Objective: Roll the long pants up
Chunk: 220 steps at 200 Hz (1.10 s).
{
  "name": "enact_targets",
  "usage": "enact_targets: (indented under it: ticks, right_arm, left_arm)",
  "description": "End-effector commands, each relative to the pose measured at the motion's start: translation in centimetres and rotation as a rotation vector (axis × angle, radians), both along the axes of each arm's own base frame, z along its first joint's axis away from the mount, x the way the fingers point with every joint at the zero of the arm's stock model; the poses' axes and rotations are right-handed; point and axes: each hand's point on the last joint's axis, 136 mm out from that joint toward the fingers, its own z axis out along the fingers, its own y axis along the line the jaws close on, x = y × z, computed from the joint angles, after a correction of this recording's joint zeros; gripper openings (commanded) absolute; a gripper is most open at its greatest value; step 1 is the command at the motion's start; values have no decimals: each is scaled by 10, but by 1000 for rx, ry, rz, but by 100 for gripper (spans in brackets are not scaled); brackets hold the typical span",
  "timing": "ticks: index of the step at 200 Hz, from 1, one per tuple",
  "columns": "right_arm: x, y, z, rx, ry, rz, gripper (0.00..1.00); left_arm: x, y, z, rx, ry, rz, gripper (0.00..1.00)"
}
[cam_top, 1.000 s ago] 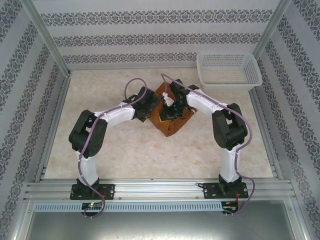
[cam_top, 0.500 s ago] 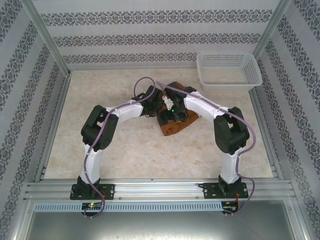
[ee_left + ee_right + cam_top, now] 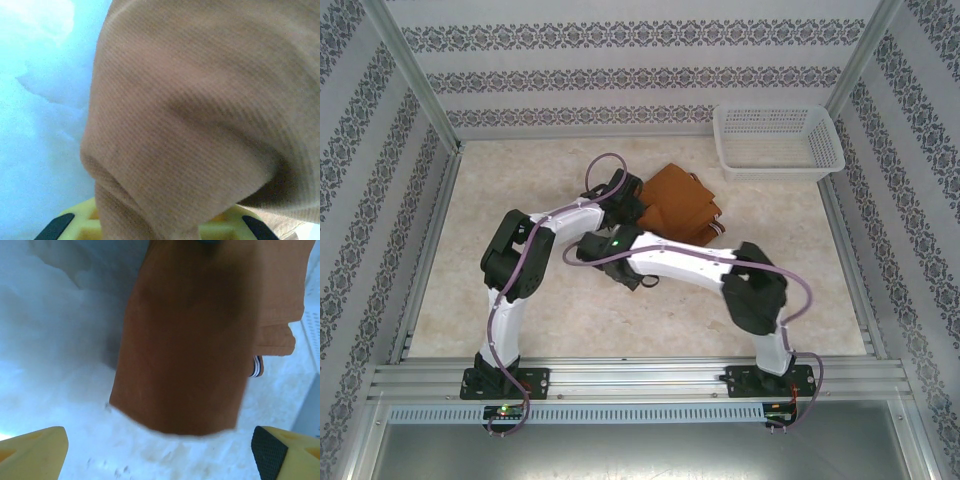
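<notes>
Top view: the long pants point(image 3: 682, 205) lie as a folded rust-brown bundle on the table point(image 3: 520, 190), toward 12 o'clock from its middle, with a white basket point(image 3: 778, 140) at their 2 o'clock. The left gripper point(image 3: 626, 204) meets their 9 o'clock edge

Left wrist view: its 2 yellow fingers point(image 3: 82, 227) are clamped on a fabric fold

Right wrist view: the right gripper point(image 3: 160, 452) has its jaws wide apart and empty, with the pants ahead at 12 o'clock

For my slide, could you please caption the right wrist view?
Open right gripper facing the folded brown long pants on the table.
</notes>
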Motion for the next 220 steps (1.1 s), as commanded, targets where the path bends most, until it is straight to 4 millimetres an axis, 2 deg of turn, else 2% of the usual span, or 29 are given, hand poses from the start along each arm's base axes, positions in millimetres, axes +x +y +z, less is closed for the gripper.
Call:
enact_targets:
  ticks: [1, 15, 40, 66, 76, 86, 89, 93, 122, 127, 132, 150, 162, 171, 192, 220]
  right_arm:
    - [32, -6, -12, -131, -115, 8, 96]
    - [45, -9, -21, -166, -138, 14, 96]
    - [72, -21, -21, -247, -222, 43, 94]
    - [93, -38, -23, -260, -221, 47, 76]
    - [98, -48, -28, -251, -191, 30, 60]
    - [101, -58, -35, -224, -156, 8, 15]
    - [101, -60, -36, -215, -147, 1, 6]
    - [102, -63, -39, -206, -135, -5, 0]
    - [92, -76, -45, -131, -78, -48, 0]
    - [88, -75, -47, -110, -63, -52, 0]
    - [84, -75, -47, -80, -47, -61, 0]
    - [74, -76, -47, 9, -23, -90, 0]
    - [68, -77, -46, 62, -3, -110, 0]
    - [63, -77, -46, 110, 20, -120, 0]
    - [53, -72, -40, 229, 59, -122, 0]
    - [44, -70, -30, 346, 117, -141, 0]
  left_arm:
    - [-33, -7, -18, -32, 114, -37, 0]
    - [-37, -7, -13, -44, 116, -41, 0]
    - [-47, -2, -8, -44, 127, -41, 0]
    - [-56, 3, 1, -58, 117, -37, 0]
    - [-59, 5, 5, -63, 110, -36, 0]
    - [-62, 8, 9, -65, 104, -32, 0]
    - [-63, 8, 11, -67, 102, -32, 0]
    - [-64, 9, 14, -67, 96, -31, 0]
    - [-61, 20, 26, -41, 69, -14, 1]
    - [-60, 22, 27, -37, 70, -10, 10]
    - [-57, 24, 29, -33, 66, -6, 28]
    - [-48, 34, 41, -13, 38, 19, 79]
    - [-38, 43, 50, -11, 12, 37, 95]
    - [-33, 49, 56, -3, 3, 48, 100]
    - [-17, 63, 70, 12, -22, 63, 100]
    - [0, 82, 79, 27, -40, 102, 100]
